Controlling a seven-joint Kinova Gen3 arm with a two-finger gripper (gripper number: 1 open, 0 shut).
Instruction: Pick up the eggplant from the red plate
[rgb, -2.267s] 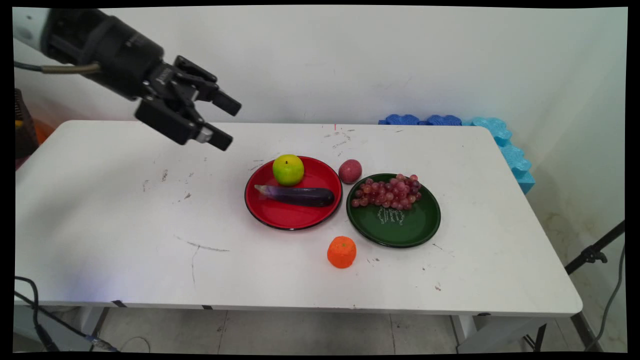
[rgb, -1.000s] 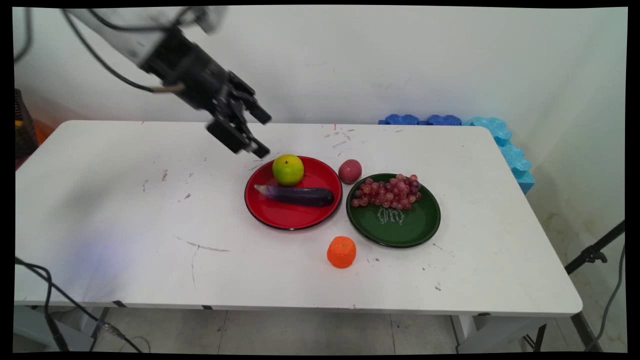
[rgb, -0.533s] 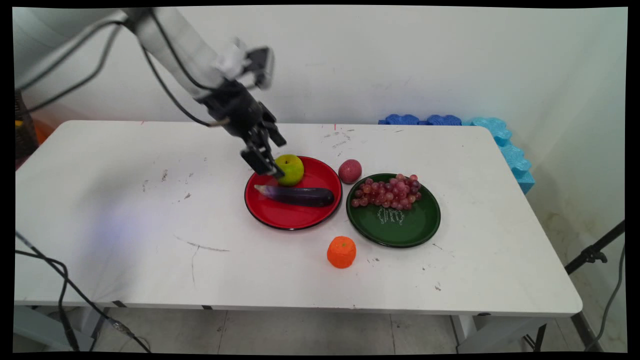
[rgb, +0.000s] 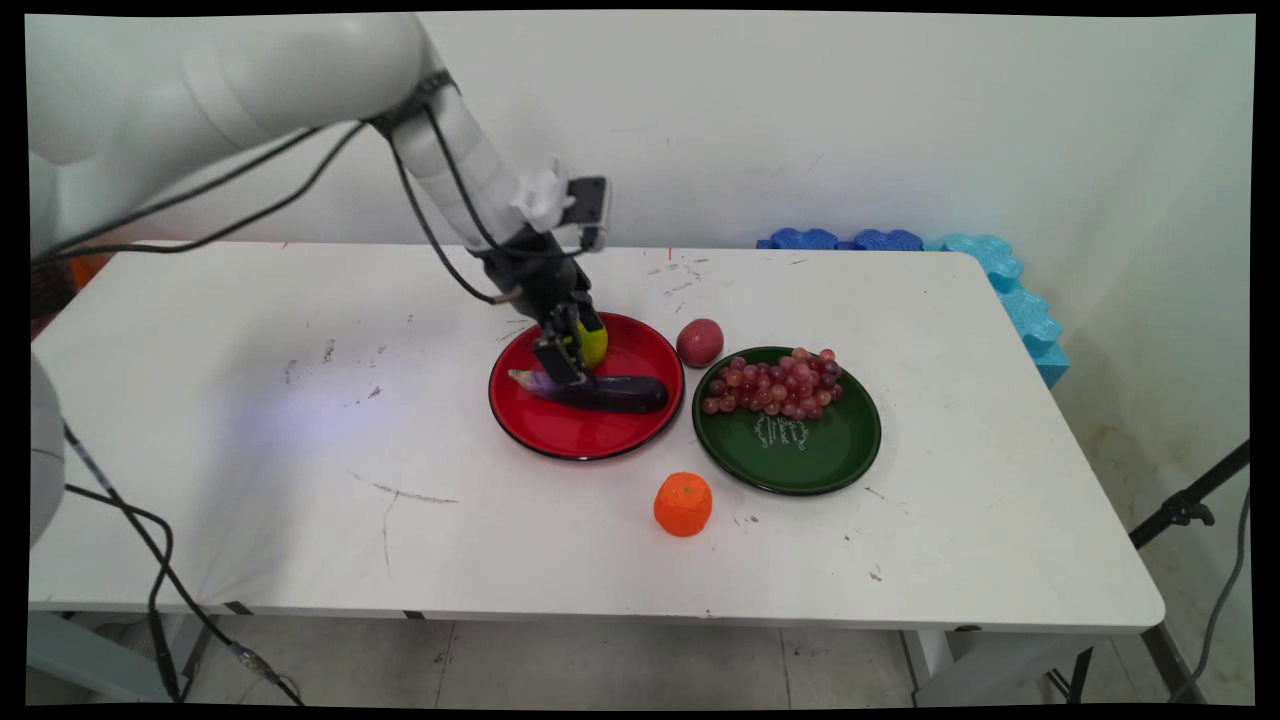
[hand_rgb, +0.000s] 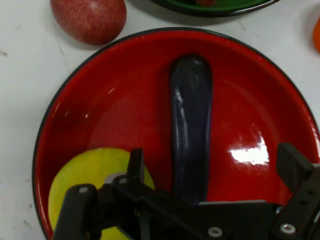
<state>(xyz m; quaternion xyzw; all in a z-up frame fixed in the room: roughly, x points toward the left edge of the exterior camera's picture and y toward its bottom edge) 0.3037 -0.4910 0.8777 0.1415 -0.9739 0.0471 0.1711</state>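
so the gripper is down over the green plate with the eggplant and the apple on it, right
Not quite: the plate under the gripper is the red plate, not the green one. The main view shows the eggplant and the apple on it; the green plate holds grapes.

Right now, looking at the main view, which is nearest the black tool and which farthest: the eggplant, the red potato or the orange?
1. Eggplant, directly under the tool, on the red plate.
2. Red potato, right of that plate.
3. Orange, near the table's front.
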